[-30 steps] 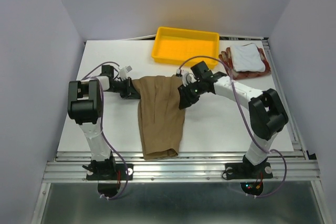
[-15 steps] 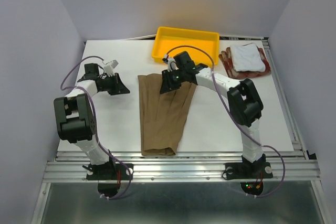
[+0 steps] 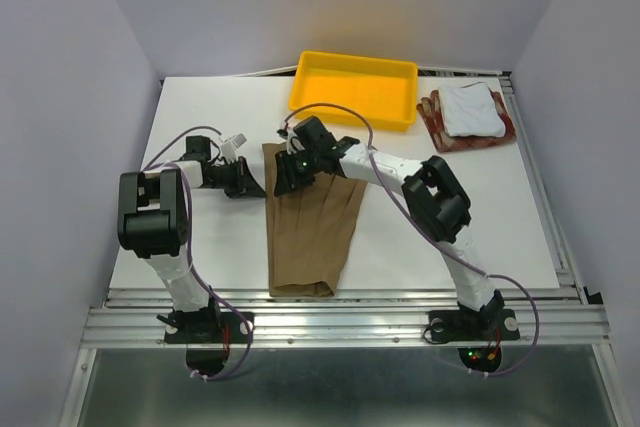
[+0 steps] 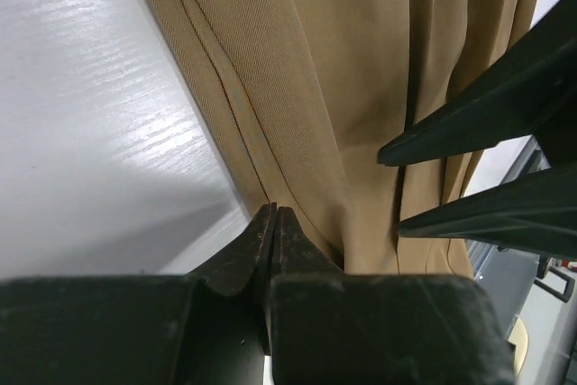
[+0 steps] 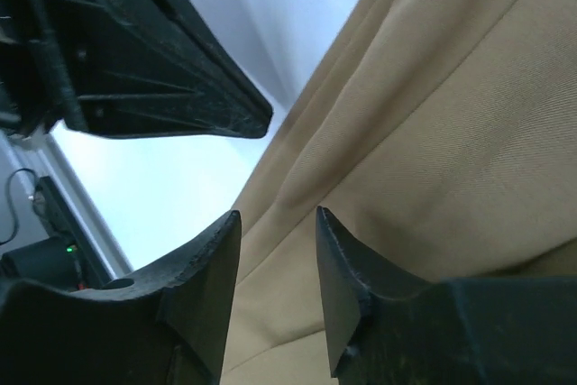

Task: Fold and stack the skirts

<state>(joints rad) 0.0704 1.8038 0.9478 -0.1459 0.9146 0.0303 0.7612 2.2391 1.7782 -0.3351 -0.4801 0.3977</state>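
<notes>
The tan-brown pleated skirt (image 3: 310, 237) lies folded into a long narrow strip down the middle of the table. My left gripper (image 3: 254, 187) is shut, with its tips (image 4: 273, 210) at the skirt's upper left edge (image 4: 315, 69); no cloth shows between the jaws. My right gripper (image 3: 283, 177) is open over the skirt's top left part, jaws (image 5: 278, 223) spread just above the cloth (image 5: 451, 132). The two grippers are close together. The plain white skirt (image 3: 470, 109) lies folded on the red-and-beige checked skirt (image 3: 432, 119) at the back right.
A yellow plastic tray (image 3: 300, 97) stands at the back centre, just behind the tan skirt's top. The table's side walls are near both arms. The right gripper's fingers (image 4: 478, 123) show in the left wrist view, and the left gripper's body (image 5: 135, 60) shows in the right wrist view.
My right gripper swept left across the skirt's top. My left gripper pulled away to the left, then came back to the skirt's left edge.
</notes>
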